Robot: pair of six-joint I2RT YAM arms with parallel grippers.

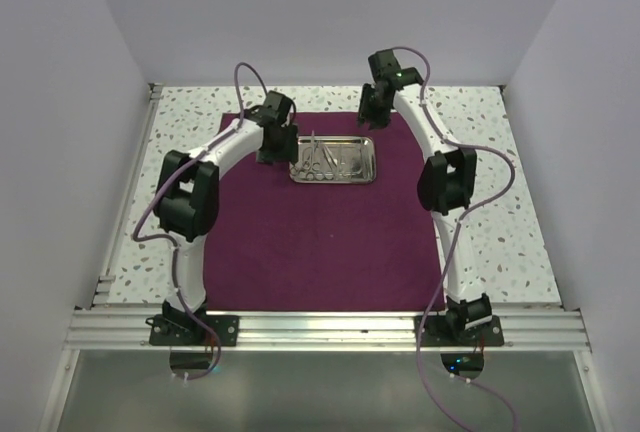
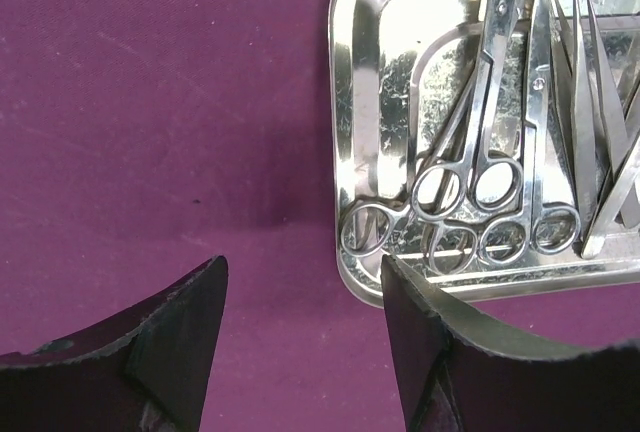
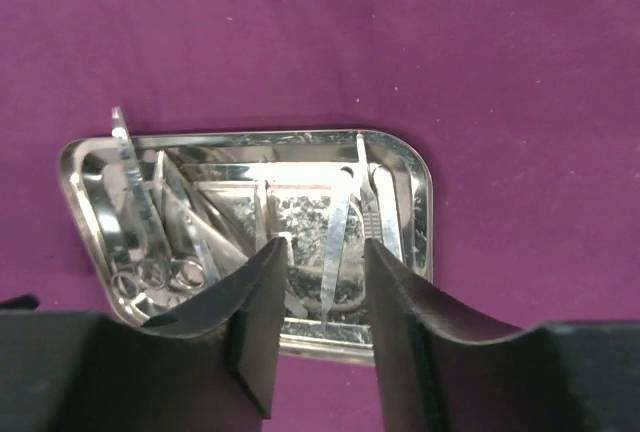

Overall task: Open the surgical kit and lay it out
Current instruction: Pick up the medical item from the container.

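The cloth [image 1: 320, 252] lies spread on the tabletop [image 1: 500, 232], with the tray [image 1: 368, 162] at its far middle. The left gripper [image 2: 305, 267] hangs open over the cloth just left of the tray. The right gripper [image 3: 325, 247] is open above the tray. The scissors [image 2: 470, 182] and tweezers [image 2: 590, 102] lie heaped and crossed, so pinching one would likely drag its neighbours along, or the thin steel might slip. A finger catching the rim could shove or tip the tray.
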